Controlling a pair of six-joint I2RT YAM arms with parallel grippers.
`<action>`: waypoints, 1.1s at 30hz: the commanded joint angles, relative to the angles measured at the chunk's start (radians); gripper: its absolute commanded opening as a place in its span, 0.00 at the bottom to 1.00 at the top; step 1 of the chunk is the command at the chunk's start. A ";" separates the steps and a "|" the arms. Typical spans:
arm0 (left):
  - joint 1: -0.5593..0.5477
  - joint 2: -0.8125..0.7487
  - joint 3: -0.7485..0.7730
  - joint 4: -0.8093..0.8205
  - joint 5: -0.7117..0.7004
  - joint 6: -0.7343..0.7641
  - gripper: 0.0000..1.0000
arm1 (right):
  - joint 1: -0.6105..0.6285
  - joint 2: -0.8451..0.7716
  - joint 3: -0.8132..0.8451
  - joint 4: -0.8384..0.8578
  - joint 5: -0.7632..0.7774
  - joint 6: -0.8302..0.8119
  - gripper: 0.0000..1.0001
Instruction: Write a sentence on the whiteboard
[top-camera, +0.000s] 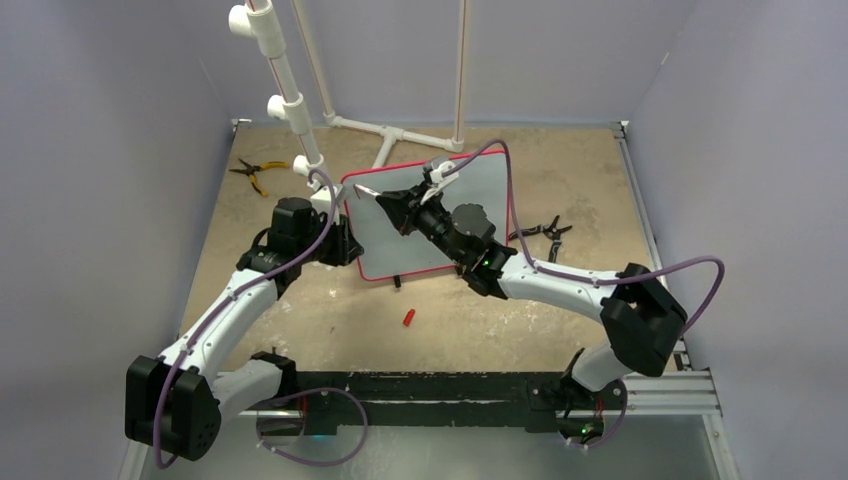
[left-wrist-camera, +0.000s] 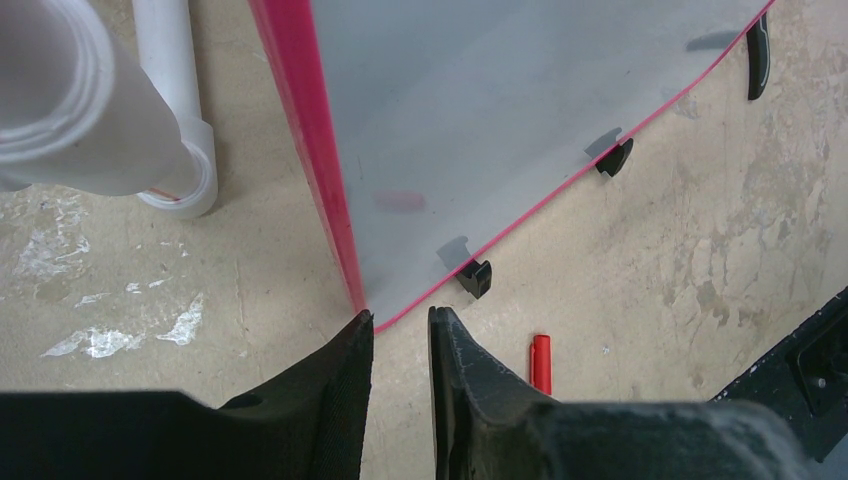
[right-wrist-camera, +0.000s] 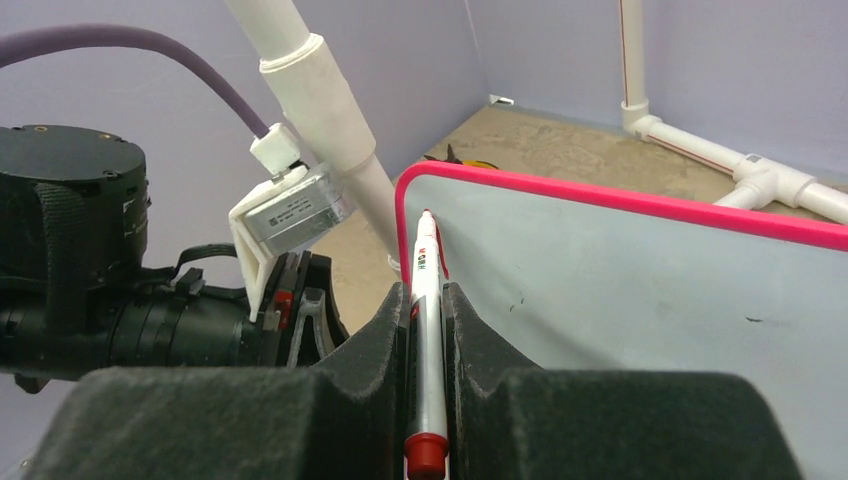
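Observation:
The whiteboard (top-camera: 440, 215) stands tilted on two small black feet (left-wrist-camera: 475, 278) in the middle of the table, with a red frame. My right gripper (top-camera: 392, 206) is shut on a white marker (right-wrist-camera: 426, 300) with a red end. The marker's tip touches the board's upper left corner (right-wrist-camera: 427, 216), and a short red stroke (right-wrist-camera: 441, 258) lies beside it. No words of the sentence show on the board. My left gripper (left-wrist-camera: 400, 318) sits at the board's lower left corner (left-wrist-camera: 365, 312), jaws slightly apart, with bare table between them. The red marker cap (top-camera: 408, 317) lies on the table in front of the board.
A white PVC pipe frame (top-camera: 395, 135) stands behind the board, and one pipe (top-camera: 285, 85) rises by its left edge. Yellow-handled pliers (top-camera: 255, 172) lie at the back left. Black clamps (top-camera: 540, 232) lie to the right of the board.

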 joint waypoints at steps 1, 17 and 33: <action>0.005 0.002 -0.001 0.035 0.015 -0.010 0.25 | 0.005 0.024 0.060 0.035 0.019 -0.028 0.00; 0.005 0.002 0.000 0.035 0.018 -0.009 0.24 | 0.005 0.002 0.029 0.021 0.126 -0.013 0.00; 0.005 -0.005 0.000 0.035 0.020 -0.010 0.23 | 0.005 -0.020 -0.032 0.018 0.077 -0.015 0.00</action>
